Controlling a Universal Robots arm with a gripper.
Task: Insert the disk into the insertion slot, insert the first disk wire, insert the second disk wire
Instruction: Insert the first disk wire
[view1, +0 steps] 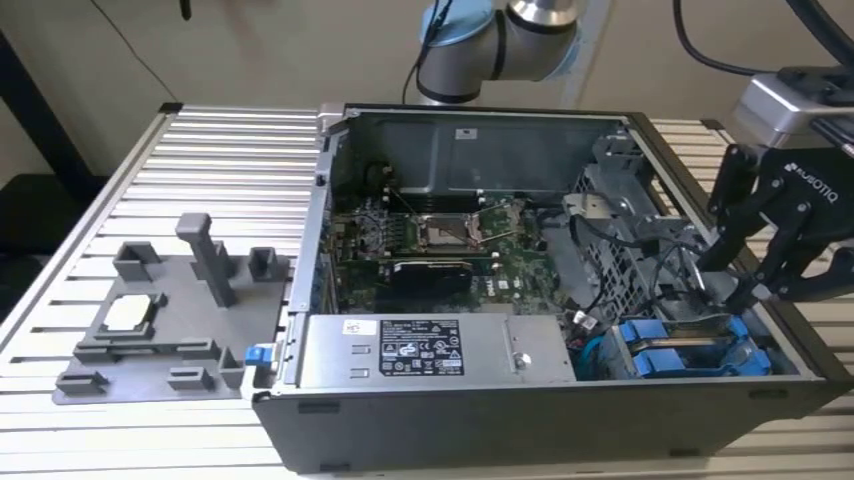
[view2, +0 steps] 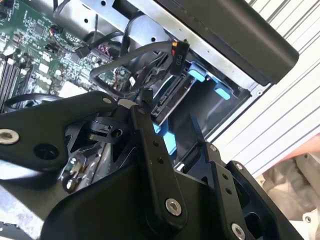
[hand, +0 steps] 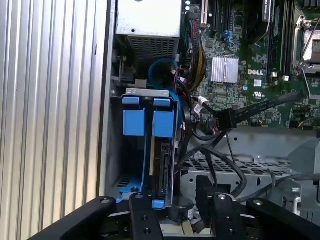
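The disk (hand: 163, 162) stands in the insertion slot (hand: 145, 93) of the grey drive cage, its blue handle (view1: 641, 334) toward the power supply. In the second wrist view the disk (view2: 172, 97) lies just past my fingertips. My black gripper (view1: 747, 285) hangs over the cage's rear end, at the disk's end away from the handle. Its fingers (hand: 144, 215) are open, with dark cables between and below them. A black flat wire connector (hand: 222, 119) lies loose over the cage beside the disk; it is seen as the connector (view2: 178, 52) in the second wrist view.
Another blue handle (hand: 134, 122) sits in the bay beside the disk. The grey power-supply box (view1: 427, 350) with its white label fills the case's near side, the motherboard (view1: 441, 235) lies behind. A grey fixture plate (view1: 160, 320) rests on the slatted table at the exterior view's left.
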